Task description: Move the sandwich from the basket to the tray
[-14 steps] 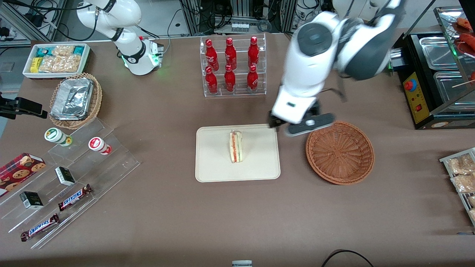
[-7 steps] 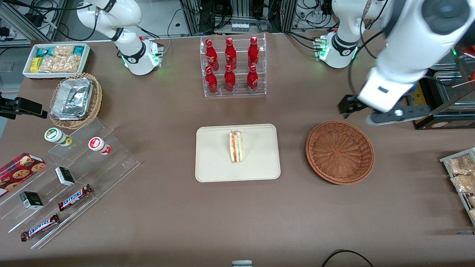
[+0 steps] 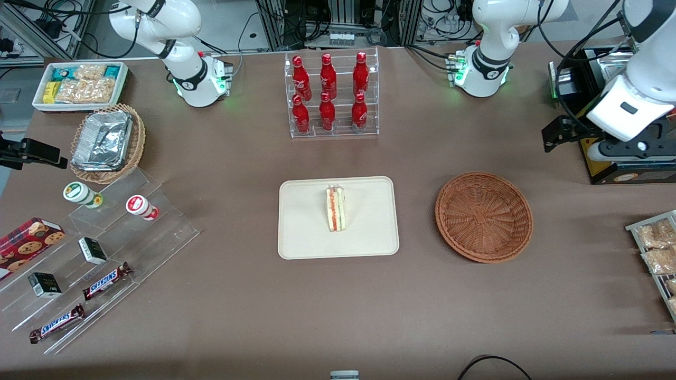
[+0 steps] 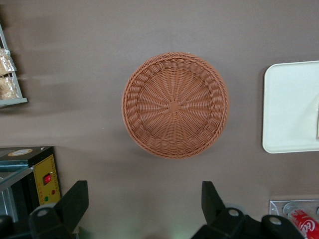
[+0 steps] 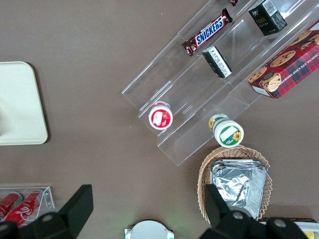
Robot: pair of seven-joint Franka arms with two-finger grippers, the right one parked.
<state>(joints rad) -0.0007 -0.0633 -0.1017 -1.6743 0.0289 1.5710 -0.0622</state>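
Observation:
The sandwich (image 3: 336, 209) stands on its edge on the cream tray (image 3: 306, 227), filling stripe up. The reddish-brown wicker basket (image 3: 484, 216) sits beside the tray, toward the working arm's end, with nothing in it. My left gripper (image 3: 631, 151) hangs high above the table beside the basket, farther from the front camera, next to the black machine. In the left wrist view the gripper (image 4: 143, 186) is open and holds nothing, its fingers (image 4: 79, 191) wide apart, with the basket (image 4: 175, 105) and the tray's corner (image 4: 291, 107) below.
A clear rack of red bottles (image 3: 331, 95) stands farther back than the tray. A black machine with a yellow panel (image 3: 594, 138) and a rack of packaged snacks (image 3: 657, 253) sit at the working arm's end. Acrylic snack shelves (image 3: 105, 253) and a foil-container basket (image 3: 105, 142) lie toward the parked arm's end.
My left arm has swung away from the tray's edge, past the basket, toward the working arm's end of the table. The sandwich stays on the tray.

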